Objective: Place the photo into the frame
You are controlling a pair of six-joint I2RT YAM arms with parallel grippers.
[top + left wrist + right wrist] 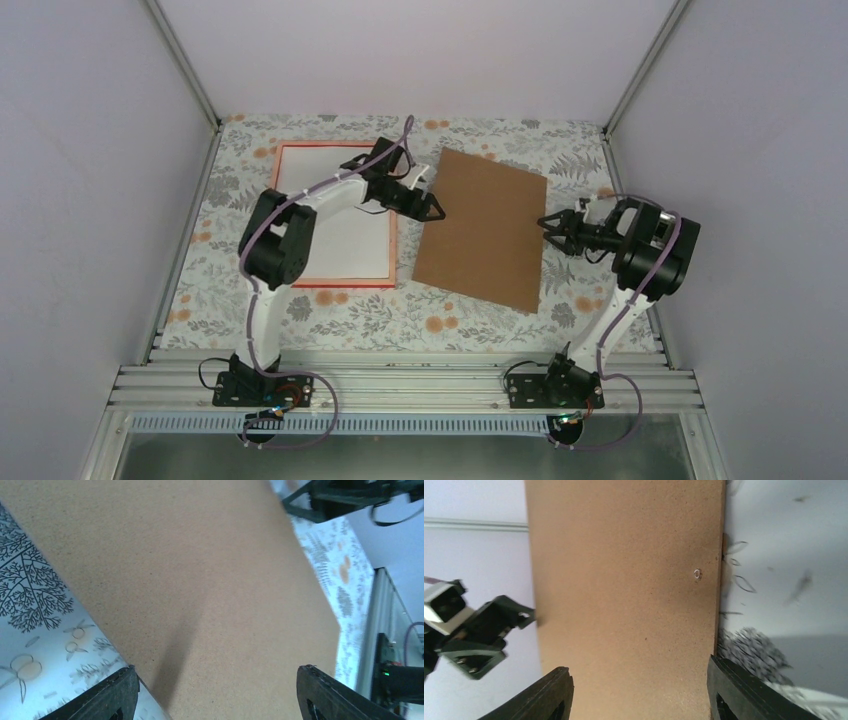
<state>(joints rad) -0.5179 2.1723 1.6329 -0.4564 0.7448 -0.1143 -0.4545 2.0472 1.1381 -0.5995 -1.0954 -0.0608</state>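
The desk (480, 325), covered in a floral print of grey leaves and orange blossoms, carries everything. On its middle lies the brown backing board (485, 230), turned a little askew, its left edge just beside the frame (345, 285). The frame lies flat on the left half of the desk towards the back, its red rim enclosing a white sheet (345, 245). We cannot tell whether that sheet is the photo turned white side up, and no printed landscape shows in any view.

The left arm (275, 245) reaches across the frame, and its left hand (435, 208) sits at the board's left edge. The right arm (655, 255) bends in from the other side, with the right hand (547, 224) at the board's right edge, so the two hands face each other across the board.

In the left wrist view both fingers (107, 695) stand wide apart with the board (200, 580) spread beneath them. The right wrist view shows the same: fingers (544, 695) spread apart, gripping nothing, the board (624, 580) below them.

A small metal eyelet (697, 573) sits near one edge of the board.
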